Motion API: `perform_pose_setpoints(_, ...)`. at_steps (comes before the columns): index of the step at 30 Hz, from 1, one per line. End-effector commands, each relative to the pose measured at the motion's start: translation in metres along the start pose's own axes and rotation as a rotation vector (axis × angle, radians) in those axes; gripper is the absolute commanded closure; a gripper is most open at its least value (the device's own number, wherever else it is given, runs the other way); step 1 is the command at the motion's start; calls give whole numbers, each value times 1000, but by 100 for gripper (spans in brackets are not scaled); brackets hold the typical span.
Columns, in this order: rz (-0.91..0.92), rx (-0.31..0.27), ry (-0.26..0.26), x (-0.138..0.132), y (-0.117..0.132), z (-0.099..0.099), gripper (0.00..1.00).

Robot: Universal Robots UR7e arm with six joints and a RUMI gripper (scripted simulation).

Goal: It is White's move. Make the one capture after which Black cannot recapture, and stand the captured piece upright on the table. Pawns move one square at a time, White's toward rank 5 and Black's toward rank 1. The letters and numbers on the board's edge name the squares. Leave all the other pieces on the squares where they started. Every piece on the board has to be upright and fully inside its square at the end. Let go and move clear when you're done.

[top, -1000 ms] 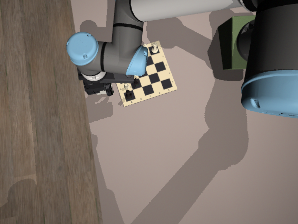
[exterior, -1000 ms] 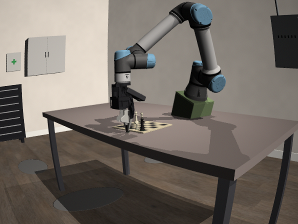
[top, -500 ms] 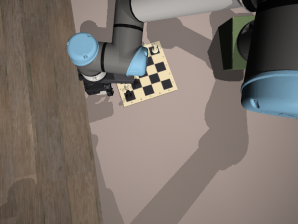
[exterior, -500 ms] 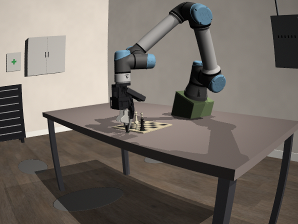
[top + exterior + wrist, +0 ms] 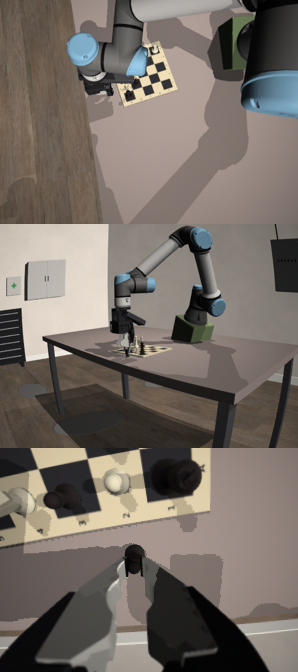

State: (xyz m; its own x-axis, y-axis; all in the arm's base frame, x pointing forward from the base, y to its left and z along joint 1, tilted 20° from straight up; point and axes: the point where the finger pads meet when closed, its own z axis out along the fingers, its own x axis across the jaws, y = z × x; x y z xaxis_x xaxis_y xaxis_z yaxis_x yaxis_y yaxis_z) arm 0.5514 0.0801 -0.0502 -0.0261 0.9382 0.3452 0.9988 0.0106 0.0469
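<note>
My gripper (image 5: pixel 134 558) (image 5: pixel 127 351) is shut on a small black pawn (image 5: pixel 134 552) and holds it upright and low over the table (image 5: pixel 162 155), just off the edge of the chessboard (image 5: pixel 150 516) (image 5: pixel 160 95) (image 5: pixel 161 350) beside the rank numbers. In the wrist view the board's nearest file holds a large black piece (image 5: pixel 176 475) (image 5: pixel 129 94) by the 1, a white pawn (image 5: pixel 116 481) (image 5: pixel 126 86) by the 2, a black pawn (image 5: pixel 60 498) by the 3 and a white piece (image 5: pixel 17 500) by the 4. Another white piece (image 5: pixel 155 48) stands at the far corner.
The table's edge (image 5: pixel 88 117) runs close beside the gripper, with the wooden floor (image 5: pixel 37 125) beyond it. The arm's green base (image 5: pixel 237 45) (image 5: pixel 192 332) stands on the far side of the board. The arm's wrist covers part of the board in the top view.
</note>
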Motion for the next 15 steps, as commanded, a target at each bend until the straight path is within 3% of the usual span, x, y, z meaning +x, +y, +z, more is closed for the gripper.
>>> perform_pose_setpoints(1, 0, -1, 0, 0, 0, -1, 100)
perform_pose_setpoints(15, 0, -1, 0, 0, 0, 2, 100)
